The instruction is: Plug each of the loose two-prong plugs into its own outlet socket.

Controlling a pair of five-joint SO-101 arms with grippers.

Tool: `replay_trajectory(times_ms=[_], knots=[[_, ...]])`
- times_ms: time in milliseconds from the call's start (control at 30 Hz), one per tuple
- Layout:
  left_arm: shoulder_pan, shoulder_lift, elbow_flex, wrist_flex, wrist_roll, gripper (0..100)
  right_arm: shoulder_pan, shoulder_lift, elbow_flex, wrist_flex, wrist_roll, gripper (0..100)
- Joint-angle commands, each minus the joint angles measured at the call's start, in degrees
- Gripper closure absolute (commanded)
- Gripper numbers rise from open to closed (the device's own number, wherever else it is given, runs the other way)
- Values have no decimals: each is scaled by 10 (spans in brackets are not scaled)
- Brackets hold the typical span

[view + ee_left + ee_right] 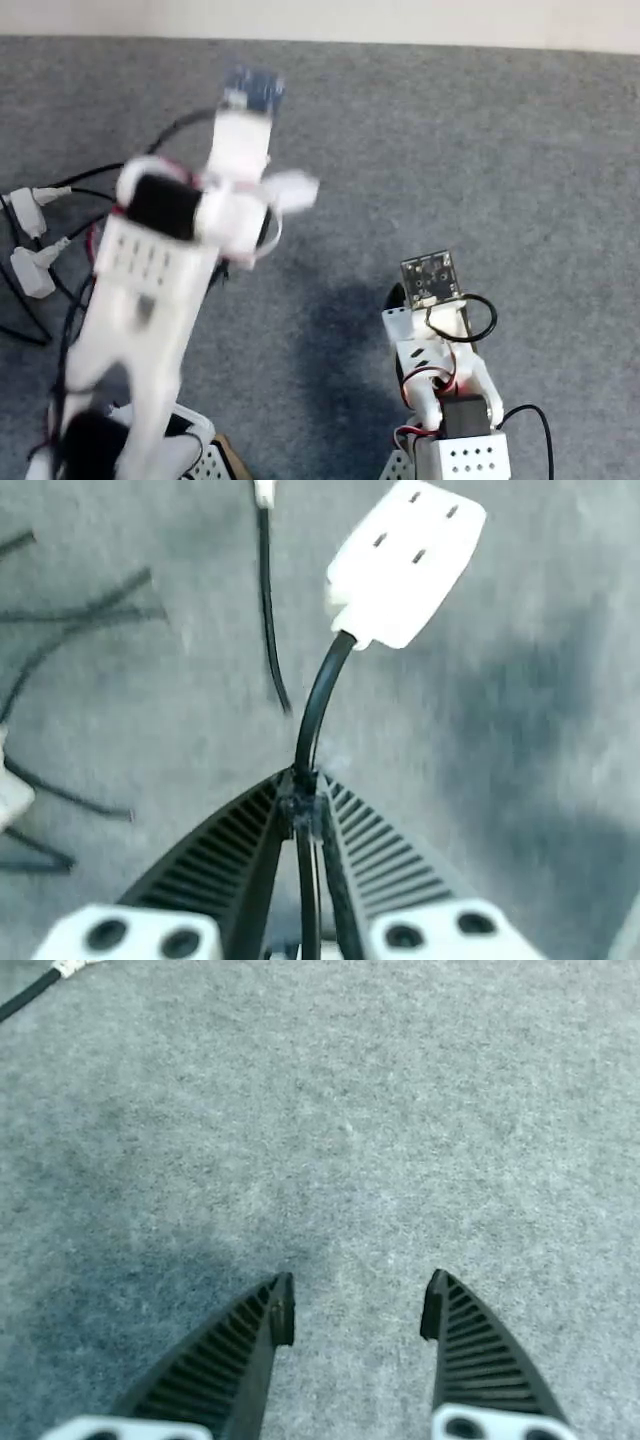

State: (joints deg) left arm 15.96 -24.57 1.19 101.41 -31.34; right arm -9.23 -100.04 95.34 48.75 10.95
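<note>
Closest up, the left gripper point(300, 805) is pinching shut on a black cord point(318, 705), with both ribbed fingers point(225, 855) squeezing it right at the tips. The cord is running straight out to a white outlet block point(405, 565). The block's long axis is carrying on the cord's line and pointing away from the gripper, and its slotted face is turning up toward the wrist camera. It's hanging above the grey carpet point(520, 730).

From the high view the left arm point(150, 270) is smearing badly. The block there is just a white blur point(292, 188) beside the wrist.

Two other white outlet blocks with plugs point(25, 210) point(32, 272) in them are lying at the table's left edge, well apart from the block, with their cords getting cut off by the frame.

The right gripper point(355, 1310) is sitting partly open over bare carpet, gripping nothing.
</note>
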Motion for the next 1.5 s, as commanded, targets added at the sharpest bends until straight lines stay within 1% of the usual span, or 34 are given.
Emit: replay_trajectory(times_ms=[0,100,233,400,500,567,633,667,733,800,833,900,1000,1100,1200,1267,1333,1400,1467], knots=[[11,-86,171,0,-47,995,-7,-12,65,-7,4,792],[22,-125,276,0,-126,995,-7,-12,65,-7,4,792],[52,-173,399,0,-279,995,-7,-12,65,-7,4,792],[56,-172,480,-1,-448,995,-7,-12,65,-7,4,792],[23,-153,492,-4,-529,995,-7,-12,65,-7,4,792],[-29,-136,490,-49,-557,994,-7,-12,65,-7,4,792],[-101,-119,487,-109,-562,984,-7,-12,66,-7,4,792],[-134,-111,480,-130,-563,960,-7,-12,66,-7,4,792],[-190,-104,452,-149,-563,865,-7,-12,66,-7,4,792],[-228,-103,415,-147,-563,769,-7,-12,66,-7,4,792],[-237,-103,399,-147,-568,736,-7,-12,66,-7,4,792],[-247,-103,376,-132,-591,714,-7,-12,66,-7,4,792],[-242,-103,337,-89,-600,734,-7,-12,66,-7,4,792],[-208,-101,326,-75,-595,751,-7,-12,66,-7,4,792],[-151,-98,327,-78,-540,752,-7,-12,66,-7,4,792],[-110,-98,335,-114,-501,751,-7,-12,66,-7,4,792],[-81,-98,360,-189,-455,751,-7,-12,66,-7,4,792],[-67,-98,405,-272,-416,747,-7,-12,66,-7,4,792],[-58,-98,450,-332,-404,716,-7,-12,66,-7,4,792]])
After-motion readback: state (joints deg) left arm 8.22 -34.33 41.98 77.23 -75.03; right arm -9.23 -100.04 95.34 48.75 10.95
